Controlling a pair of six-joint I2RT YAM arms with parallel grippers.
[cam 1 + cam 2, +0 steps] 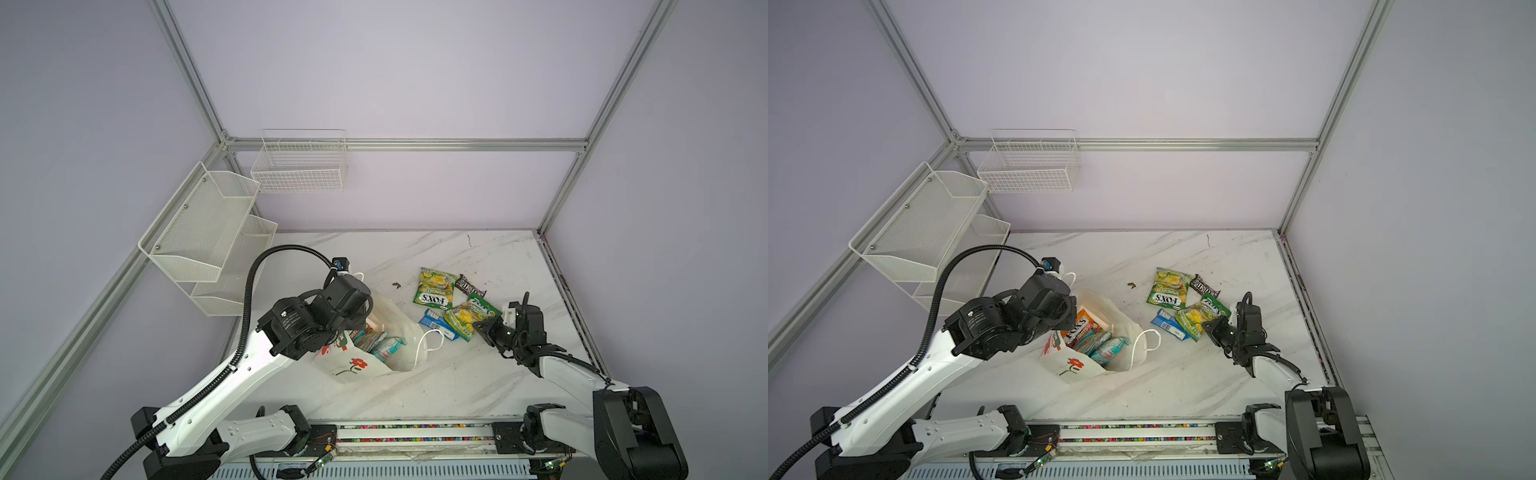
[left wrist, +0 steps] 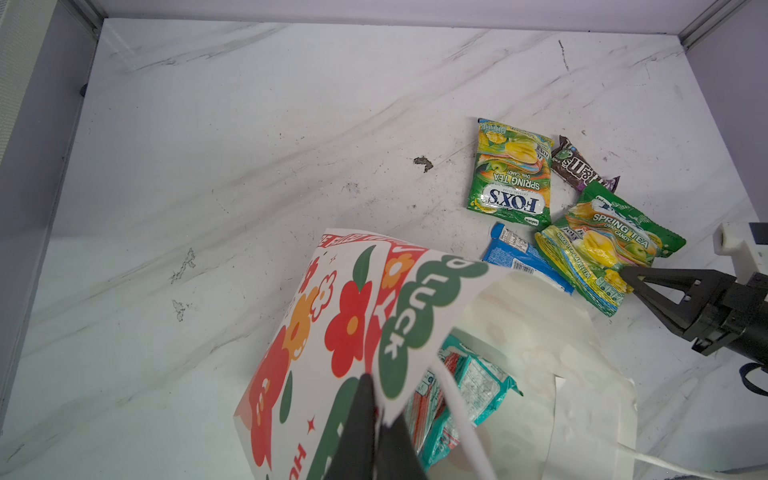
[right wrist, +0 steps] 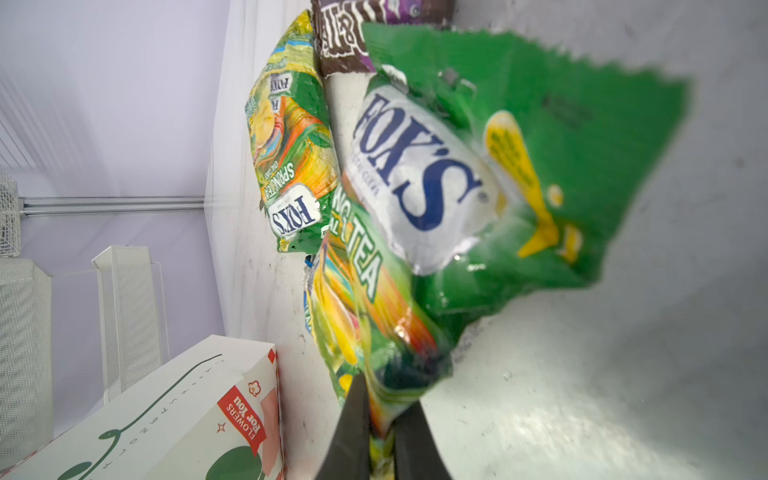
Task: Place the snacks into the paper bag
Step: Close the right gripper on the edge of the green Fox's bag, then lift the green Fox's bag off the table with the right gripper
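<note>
Four snacks (image 1: 432,289) are counted outside the one paper bag (image 2: 345,316); a green packet (image 3: 436,178) is pinched at its edge between the right gripper (image 3: 382,399) fingers; the bag's rim is clamped by the left gripper (image 2: 380,399).

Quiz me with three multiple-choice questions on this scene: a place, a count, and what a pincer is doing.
1. Where is the blue bar wrapper?
A) inside the white flowered paper bag
B) clamped in the left pincer
C) on the white marble table, partly under a green-yellow glossy candy packet
2. How many green-yellow packets are outside the bag?
A) two
B) one
C) four
3. What is the left pincer doing?
A) hanging open
B) shut on the bag's rim
C) shut on the blue wrapper
Answers: 1 C, its ends poke out from beneath that packet. 2 A, the right pincer grips that packet and the second green-yellow packet lies flat beyond it. 3 B, the left wrist view shows its tips pinching the printed rim.
</note>
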